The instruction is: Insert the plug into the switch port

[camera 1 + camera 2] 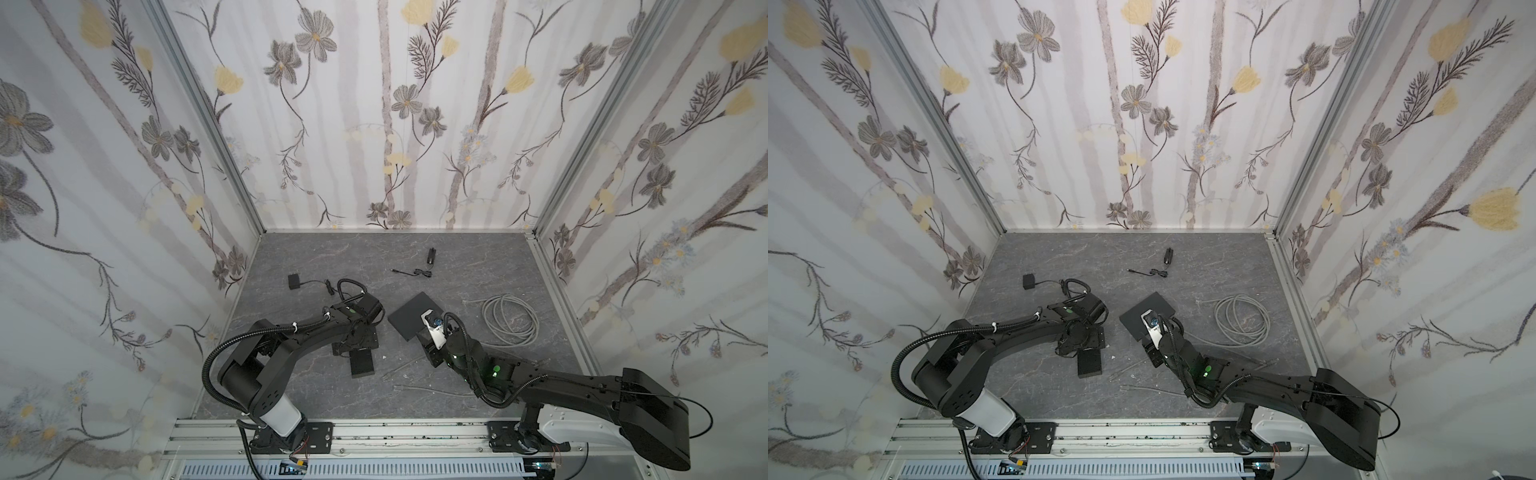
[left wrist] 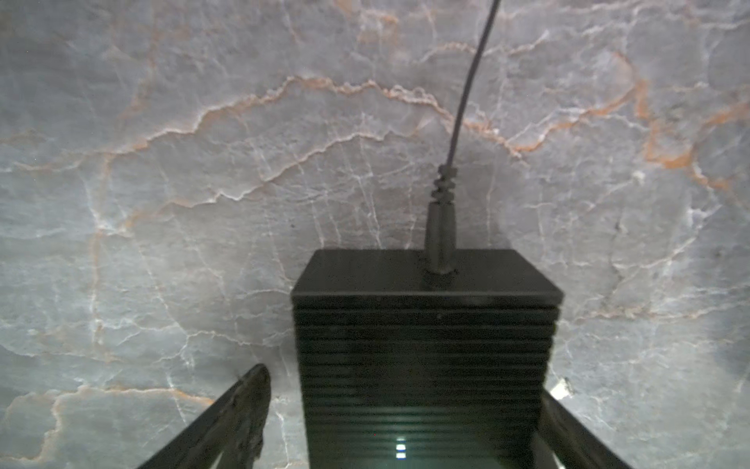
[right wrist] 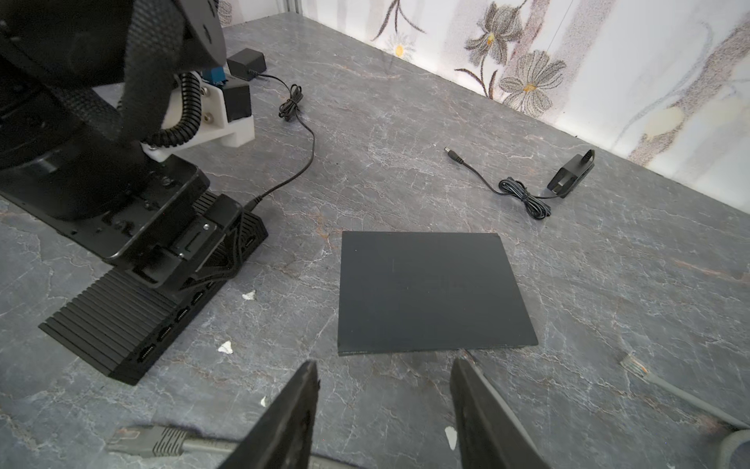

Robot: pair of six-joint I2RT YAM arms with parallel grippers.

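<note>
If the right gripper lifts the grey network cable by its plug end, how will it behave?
Probably floppy: the grey network cable lies in loose, uneven loops, so the rest should sag and trail behind. Likely light, since it is thin. The plug is small, so it may twist in a pinch.

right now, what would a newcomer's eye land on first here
Flowered wallpaper on all three walls grabs the eye first. On the grey marbled floor, the left tool straddles a black ribbed switch with a power plug already in it. A flat black slab lies mid-floor, a coiled grey cable to its right.
</note>
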